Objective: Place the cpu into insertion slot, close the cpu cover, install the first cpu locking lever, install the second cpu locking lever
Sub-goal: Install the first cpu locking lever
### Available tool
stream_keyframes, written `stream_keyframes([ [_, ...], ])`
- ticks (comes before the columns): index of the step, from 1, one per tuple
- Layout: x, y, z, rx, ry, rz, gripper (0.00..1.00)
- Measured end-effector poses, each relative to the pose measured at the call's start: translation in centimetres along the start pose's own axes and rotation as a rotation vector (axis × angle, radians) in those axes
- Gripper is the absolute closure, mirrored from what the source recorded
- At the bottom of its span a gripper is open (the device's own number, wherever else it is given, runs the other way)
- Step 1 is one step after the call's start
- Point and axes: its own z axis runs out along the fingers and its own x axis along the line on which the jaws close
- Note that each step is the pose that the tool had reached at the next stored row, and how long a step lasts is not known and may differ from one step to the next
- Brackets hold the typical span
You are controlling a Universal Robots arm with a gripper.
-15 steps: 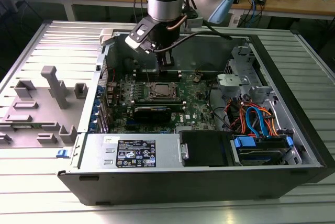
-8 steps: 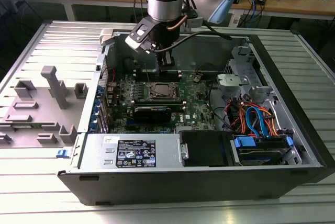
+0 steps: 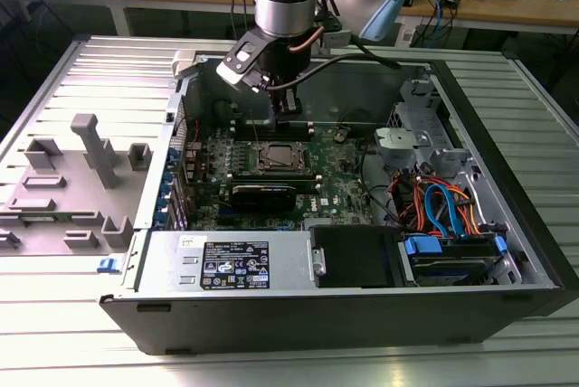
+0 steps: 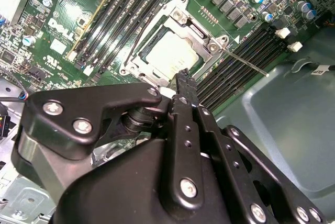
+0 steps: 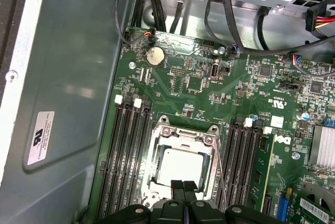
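Hovering over the socket's (image 5: 161, 165) edge, the jaws are pressed together with nothing between them. The cpu (image 5: 180, 165) sits in the socket on the board (image 5: 193, 98), the cover (image 5: 184, 130) lying closed around it.

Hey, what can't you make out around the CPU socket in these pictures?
1. First wrist view: the gripper hides the cpu cover's near edge, so whether it is latched there is unclear.
2. Second wrist view: the gripper's own body hides whatever its fingertips touch.
3. Exterior view: the cpu is too small to judge its seating.
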Motion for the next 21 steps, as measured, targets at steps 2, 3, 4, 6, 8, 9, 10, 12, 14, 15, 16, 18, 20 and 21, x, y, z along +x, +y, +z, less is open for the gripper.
stream_keyframes([
  [2,0.0,0.0,0.0,-0.0001,0.0,0.0,0.89],
  [3,0.0,0.0,0.0,0.0,0.0,0.0,0.89],
  [4,0.0,0.0,0.0,0.0,0.0,0.0,0.89],
  [6,0.0,0.0,-0.16,0.0,0.0,0.0,0.89],
  [8,0.0,0.01,-0.71,0.0,0.0,-0.001,0.89],
  [9,0.0,0.01,-0.85,0.0,0.0,-0.001,0.89],
  [10,0.0,0.0,-0.85,-0.0001,0.0002,-0.007,0.89],
  [12,0.0,0.0,-0.81,-0.0006,0.0015,-0.059,0.89],
  [14,0.0,0.0,-0.7,-0.0009,0.0028,-0.112,0.89],
  [15,0.0,0.0,-0.64,-0.0011,0.0034,-0.137,0.89],
  [16,0.01,0.0,-0.58,-0.0013,0.004,-0.157,0.89],
  [18,0.01,-0.01,-0.42,-0.0017,0.0052,-0.207,0.89],
  [20,0.01,-0.01,-0.31,-0.0015,0.0064,-0.248,0.89],
  [21,0.01,-0.01,-0.26,-0.0016,0.0068,-0.264,0.89],
])
